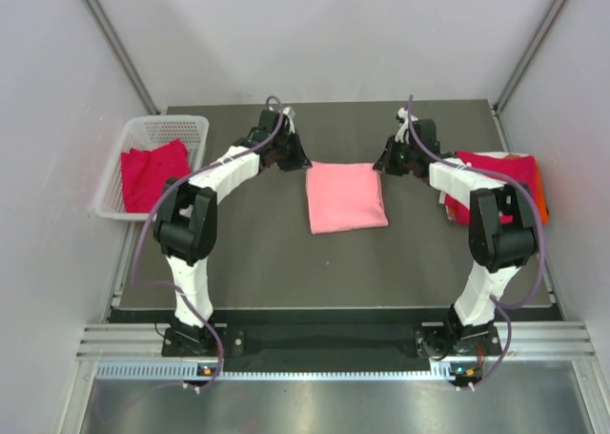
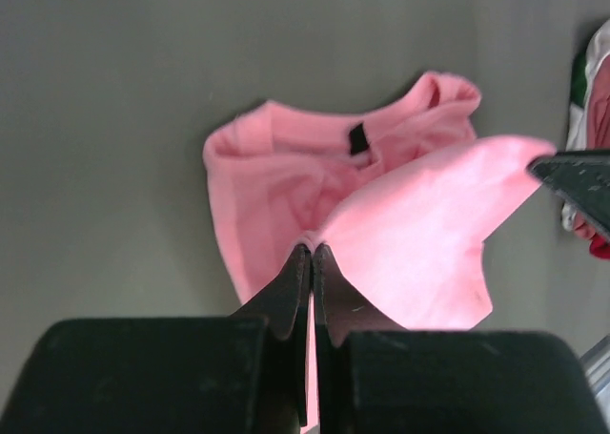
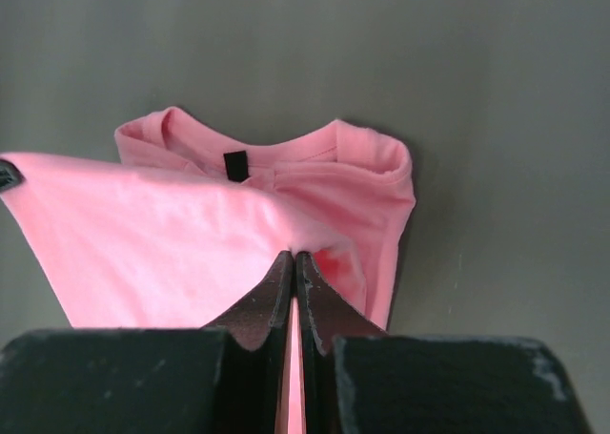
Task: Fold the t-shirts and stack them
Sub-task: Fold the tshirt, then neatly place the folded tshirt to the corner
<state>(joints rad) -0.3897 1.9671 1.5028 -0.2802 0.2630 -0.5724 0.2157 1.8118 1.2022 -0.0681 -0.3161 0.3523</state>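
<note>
A salmon-pink t-shirt [image 1: 346,196] lies half folded on the dark table, its collar and black label [image 2: 357,139] toward the far side. My left gripper [image 1: 296,159] is shut on the shirt's far left corner [image 2: 312,244]. My right gripper [image 1: 383,162] is shut on the far right corner [image 3: 293,253]. Both hold the far edge lifted, stretched between them above the lower layer [image 3: 315,172]. Crimson t-shirts [image 1: 151,173] lie in the white basket at the left. A pile of crimson, orange and white shirts [image 1: 502,181] lies at the right, partly behind my right arm.
The white mesh basket [image 1: 164,129] stands at the table's left edge. Grey walls close in on both sides and the back. The table's near edge [image 1: 324,310] runs in front of the arm bases.
</note>
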